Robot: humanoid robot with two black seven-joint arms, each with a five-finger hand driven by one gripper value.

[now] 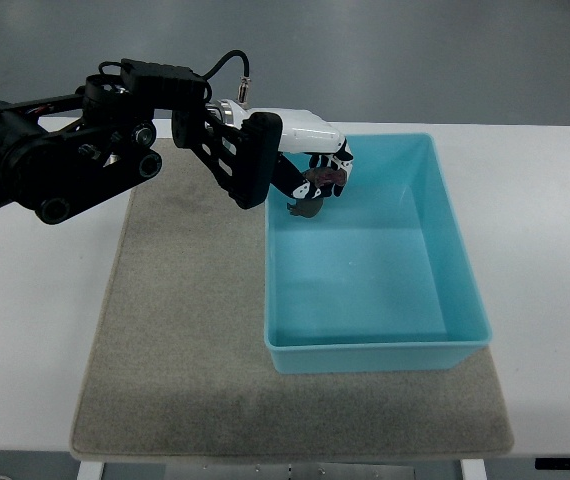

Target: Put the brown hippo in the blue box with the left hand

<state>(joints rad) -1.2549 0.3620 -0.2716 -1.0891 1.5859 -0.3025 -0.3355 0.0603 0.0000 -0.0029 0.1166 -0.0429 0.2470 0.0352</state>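
My left arm reaches in from the left edge, and its hand (317,178) is over the far left corner of the blue box (460,240). The fingers are curled around a small brown hippo (317,190), which hangs just inside the box's rim, above its floor. The palm and fingers hide much of the toy. The box is a shallow light blue tub sitting on the grey mat. My right arm does not show.
A grey felt mat (185,330) covers the middle of the white table (545,300), with the box on its right half. The table's near edge runs along the bottom of the view.
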